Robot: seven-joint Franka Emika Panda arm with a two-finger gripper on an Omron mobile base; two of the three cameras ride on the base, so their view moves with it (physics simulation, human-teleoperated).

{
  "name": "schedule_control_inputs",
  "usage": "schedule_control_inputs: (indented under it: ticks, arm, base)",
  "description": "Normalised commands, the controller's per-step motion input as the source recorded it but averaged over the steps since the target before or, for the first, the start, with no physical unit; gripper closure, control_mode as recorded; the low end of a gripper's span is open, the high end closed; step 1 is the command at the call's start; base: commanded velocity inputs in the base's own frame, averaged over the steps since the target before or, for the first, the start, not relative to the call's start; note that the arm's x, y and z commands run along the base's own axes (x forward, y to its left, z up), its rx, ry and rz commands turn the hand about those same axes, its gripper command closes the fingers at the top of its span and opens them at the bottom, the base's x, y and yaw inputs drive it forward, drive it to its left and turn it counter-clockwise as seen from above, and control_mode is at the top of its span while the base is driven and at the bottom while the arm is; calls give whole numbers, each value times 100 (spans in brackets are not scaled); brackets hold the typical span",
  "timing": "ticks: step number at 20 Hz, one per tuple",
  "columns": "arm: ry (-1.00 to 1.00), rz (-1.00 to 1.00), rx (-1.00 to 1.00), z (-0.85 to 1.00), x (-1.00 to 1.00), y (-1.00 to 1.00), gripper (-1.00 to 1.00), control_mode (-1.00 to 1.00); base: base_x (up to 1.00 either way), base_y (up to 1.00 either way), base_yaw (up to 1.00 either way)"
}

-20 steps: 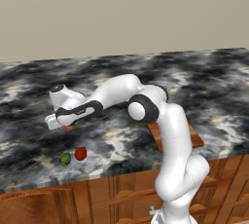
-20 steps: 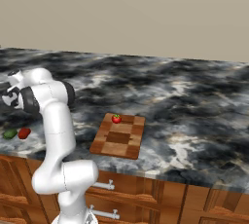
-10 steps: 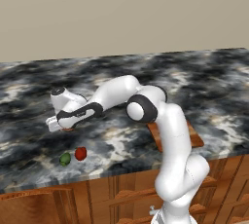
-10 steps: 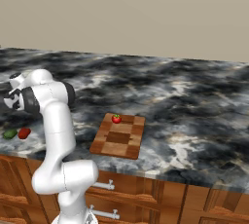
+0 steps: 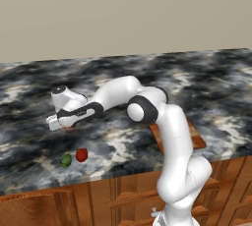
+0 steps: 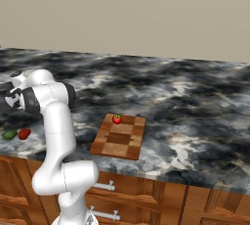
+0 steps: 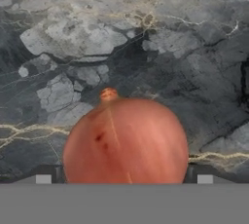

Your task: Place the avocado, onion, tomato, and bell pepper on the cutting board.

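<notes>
Nearest the front edge of the marbled counter, toward its left end, one avocado and one bell pepper lie just beside each other, the avocado to the left, with only a narrow strip of stone between them and the drop to the wooden cabinets. Behind them the gripper is low over the stone with its jaws about an onion's width apart; in the hand view one onion sits between the two fingertips, and whether they touch its skin cannot be told. Off to the right, one cutting board lies near the front edge, well apart from the other produce; one tomato rests on its far end, the rest of the board bare. Beyond all this the counter runs open and uncluttered back to the beige wall
</notes>
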Motion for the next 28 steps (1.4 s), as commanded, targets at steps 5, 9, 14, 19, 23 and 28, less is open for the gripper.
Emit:
schedule_control_inputs:
  ticks: [5,9,14,19,23,28]
  arm:
    - [0,0,0,0,21,0,-100,-100]
    - [0,0,0,0,26,0,-100,-100]
    - [0,0,0,-6,26,0,-100,-100]
    - [0,0,0,-26,7,7,100,-100]
    - [5,0,0,-20,0,6,100,-100]
    - [0,0,-2,33,-3,0,100,-100]
  base:
    - [0,0,0]
    - [0,0,0]
    - [0,0,0]
    - [0,0,0]
    - [0,0,0]
    - [0,0,0]
